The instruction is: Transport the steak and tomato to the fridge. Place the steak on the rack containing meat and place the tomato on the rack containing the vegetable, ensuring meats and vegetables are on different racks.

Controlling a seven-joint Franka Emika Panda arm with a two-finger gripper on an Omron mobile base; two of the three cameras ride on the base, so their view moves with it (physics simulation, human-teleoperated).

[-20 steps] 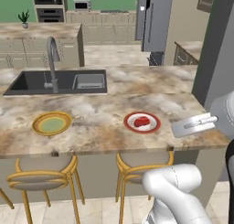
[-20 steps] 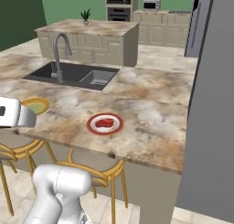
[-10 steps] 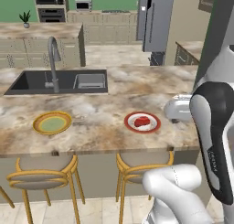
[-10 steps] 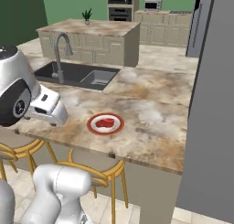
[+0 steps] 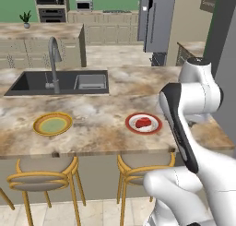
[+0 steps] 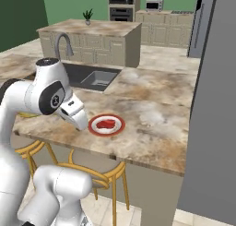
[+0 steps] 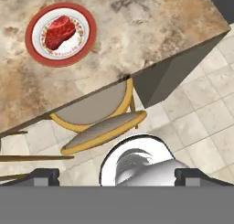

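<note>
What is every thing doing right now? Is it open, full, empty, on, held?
steak: lying on its plate, not held
red-rimmed plate: on the counter, holding the steak
yellow plate: on the counter, empty
faucet: no water running
sink: empty
gripper: open, holding nothing

The steak (image 5: 143, 123) lies on a red-rimmed plate (image 5: 144, 123) near the table's (image 5: 97, 113) front edge, toward its right corner. A yellow plate (image 5: 52, 124) sits well apart, front left. Behind it, the sink (image 5: 60, 81) and faucet (image 5: 54, 63).
</note>
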